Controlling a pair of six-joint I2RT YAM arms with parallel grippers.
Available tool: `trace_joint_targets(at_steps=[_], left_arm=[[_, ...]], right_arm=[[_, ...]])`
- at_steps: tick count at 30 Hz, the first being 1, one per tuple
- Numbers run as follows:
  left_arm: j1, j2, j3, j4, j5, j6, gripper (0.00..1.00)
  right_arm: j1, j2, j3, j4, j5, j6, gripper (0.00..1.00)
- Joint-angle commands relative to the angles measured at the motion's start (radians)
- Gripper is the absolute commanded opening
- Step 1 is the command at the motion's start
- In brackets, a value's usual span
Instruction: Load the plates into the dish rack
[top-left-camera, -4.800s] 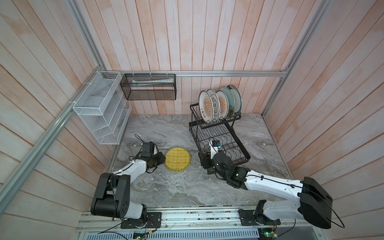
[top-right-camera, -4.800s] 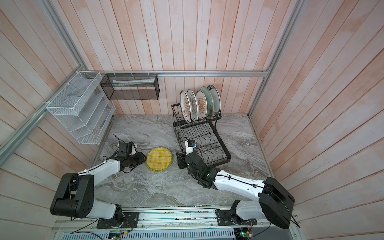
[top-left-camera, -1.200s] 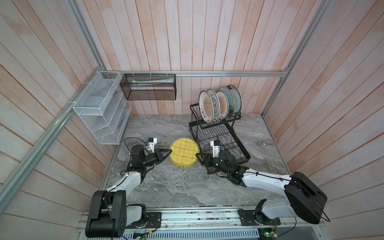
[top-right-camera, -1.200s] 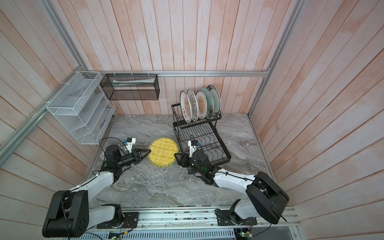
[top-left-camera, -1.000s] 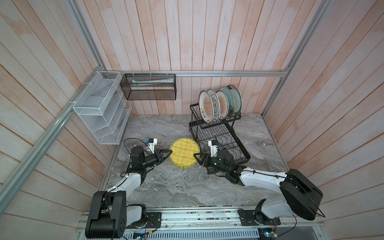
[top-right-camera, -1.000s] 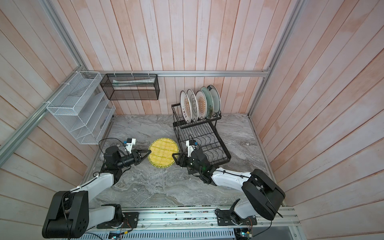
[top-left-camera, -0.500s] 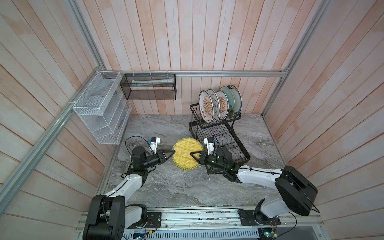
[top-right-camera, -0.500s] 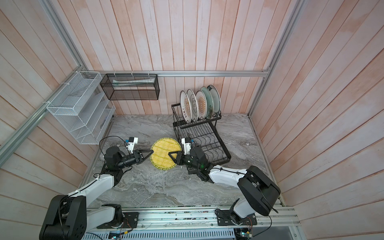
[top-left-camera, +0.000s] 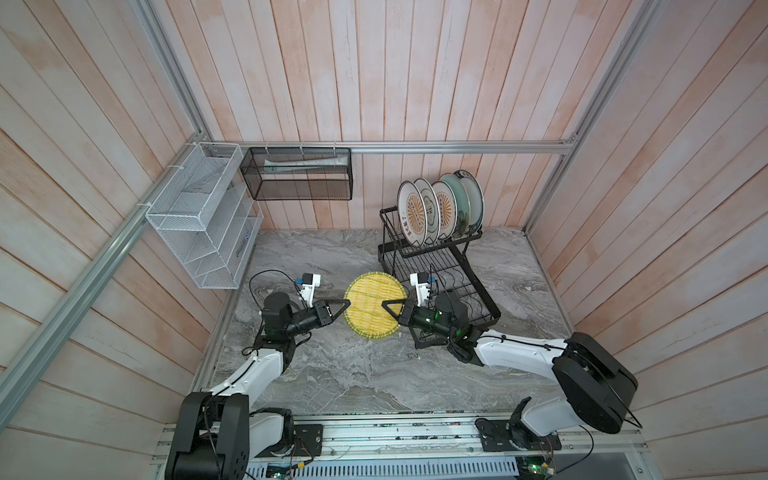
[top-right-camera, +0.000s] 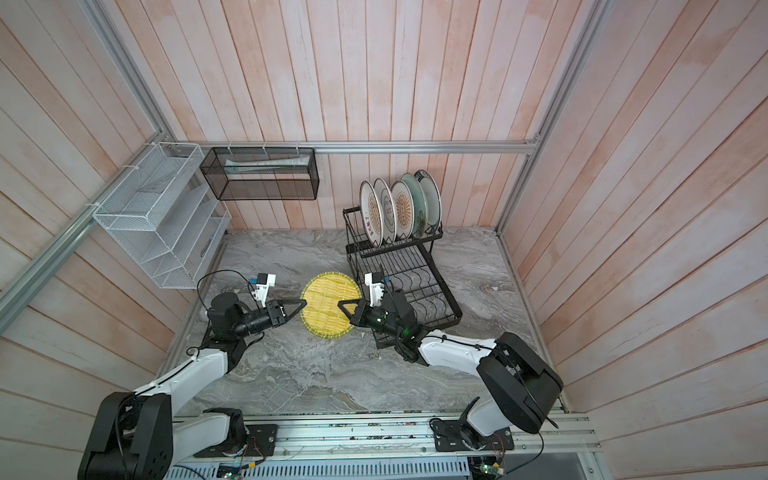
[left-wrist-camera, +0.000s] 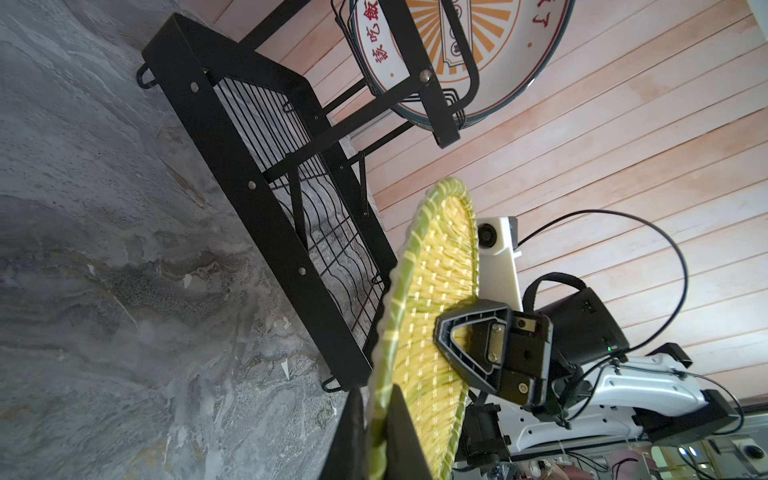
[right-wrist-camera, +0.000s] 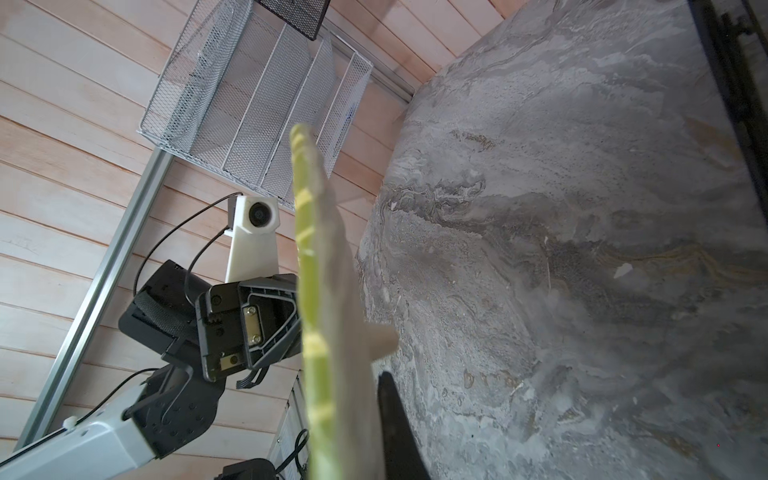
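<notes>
Half a second back the right claw (top-left-camera: 384, 305) stood partly open at the right rim of the yellow plate (top-left-camera: 370, 291). Now it has closed on that rim, so both claws pinch the plate from opposite sides. The left claw (top-left-camera: 347, 301) is still clamped on the left rim, as the left wrist view shows (left-wrist-camera: 376, 411), with the rim between its two dark fingers. Nearly five seconds ago the plate lay flat on the worktop (top-left-camera: 332, 374), nearer and further left. It is now raised and tilted, just left of the dish rack (top-left-camera: 453, 282), whose upper basket holds five plates (top-left-camera: 415, 212) standing on edge.

Both arms hold their claws well above the worktop. The left reaches up from the near left and bends at the wrist to point right. The right stretches leftward in front of the rack's near end. The claws face each other across the plate.
</notes>
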Motion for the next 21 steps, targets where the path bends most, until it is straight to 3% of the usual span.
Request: trace_joint_targets(at_steps=[1, 7, 14, 21], left_arm=[[-0.004, -0.019, 0.050, -0.072, 0.003, -0.031, 0.09], [-0.006, -0.033, 0.095, -0.205, -0.022, 0.037, 0.35], [-0.005, -0.058, 0.154, -0.399, -0.088, 0.126, 0.40], [-0.003, -0.044, 0.182, -0.564, -0.231, 0.221, 0.41]], right_arm=[[0.004, -0.007, 0.005, -0.020, 0.008, -0.087, 0.00], [0.001, -0.042, -0.003, -0.066, 0.055, -0.115, 0.00], [0.000, -0.118, 0.010, -0.170, 0.136, -0.188, 0.00], [0.000, -0.220, 0.076, -0.319, 0.236, -0.327, 0.00]])
